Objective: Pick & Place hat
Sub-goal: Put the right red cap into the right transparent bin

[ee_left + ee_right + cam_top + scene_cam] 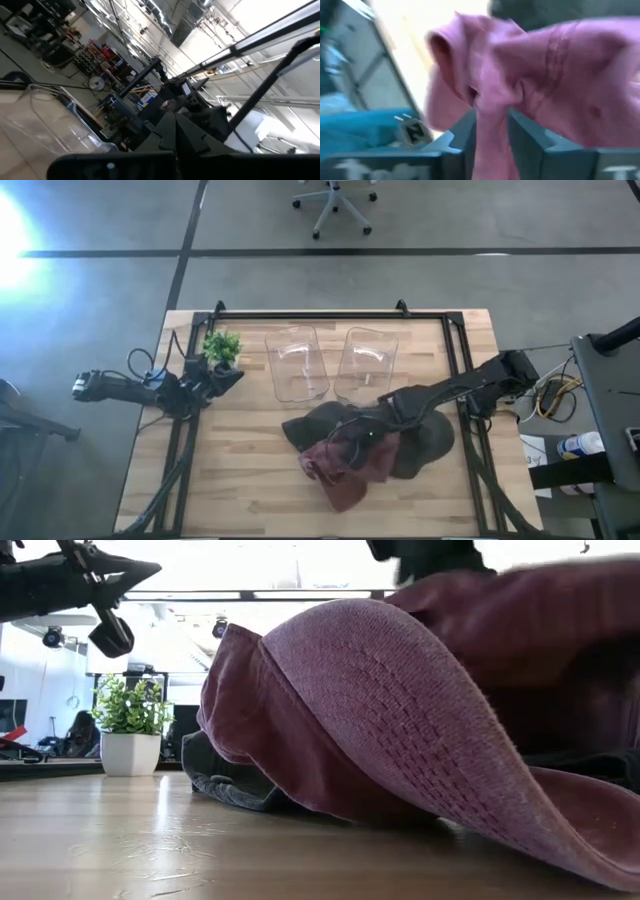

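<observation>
Right wrist view: right tool grips a fold of the maroon hat; left tool, clenched empty, waits out of view, above the worktop.

Right arm stretched from the table's right edge toward the middle, right gripper low over the maroon hat, fingers either side of a fold of its cloth. Left arm folded at the left edge, left gripper closed, well apart from that hat.
</observation>
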### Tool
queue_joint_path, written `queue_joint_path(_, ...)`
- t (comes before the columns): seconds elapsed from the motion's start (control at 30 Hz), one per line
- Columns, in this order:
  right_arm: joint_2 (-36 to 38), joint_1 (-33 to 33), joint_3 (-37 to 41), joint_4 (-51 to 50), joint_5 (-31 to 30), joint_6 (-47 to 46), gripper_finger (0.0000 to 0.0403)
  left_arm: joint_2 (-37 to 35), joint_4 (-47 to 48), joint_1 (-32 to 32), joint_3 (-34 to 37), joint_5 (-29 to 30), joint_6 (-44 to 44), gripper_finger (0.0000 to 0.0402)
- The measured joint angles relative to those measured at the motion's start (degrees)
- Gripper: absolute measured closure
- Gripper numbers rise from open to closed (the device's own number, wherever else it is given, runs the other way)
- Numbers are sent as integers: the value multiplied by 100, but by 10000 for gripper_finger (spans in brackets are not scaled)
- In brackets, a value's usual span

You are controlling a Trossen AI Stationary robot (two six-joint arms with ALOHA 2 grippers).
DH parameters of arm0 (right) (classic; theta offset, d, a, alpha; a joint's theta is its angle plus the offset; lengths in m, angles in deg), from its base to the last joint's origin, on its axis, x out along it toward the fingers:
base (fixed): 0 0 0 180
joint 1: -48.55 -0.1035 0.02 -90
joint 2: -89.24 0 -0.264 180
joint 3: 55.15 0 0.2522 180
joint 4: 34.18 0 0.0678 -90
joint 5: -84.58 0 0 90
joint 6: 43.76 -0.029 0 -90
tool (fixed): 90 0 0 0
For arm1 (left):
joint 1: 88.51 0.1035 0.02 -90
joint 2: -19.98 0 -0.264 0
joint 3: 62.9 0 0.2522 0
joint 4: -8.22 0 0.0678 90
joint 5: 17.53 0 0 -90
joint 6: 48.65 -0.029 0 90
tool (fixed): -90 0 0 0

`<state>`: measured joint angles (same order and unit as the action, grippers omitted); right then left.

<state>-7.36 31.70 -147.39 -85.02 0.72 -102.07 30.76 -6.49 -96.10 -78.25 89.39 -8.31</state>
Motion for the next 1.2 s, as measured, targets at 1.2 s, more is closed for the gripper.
queue_joint_path(1.2,721,40,2015,118,-134,187,201,2719,1031,-18,-1545,-614,827,401)
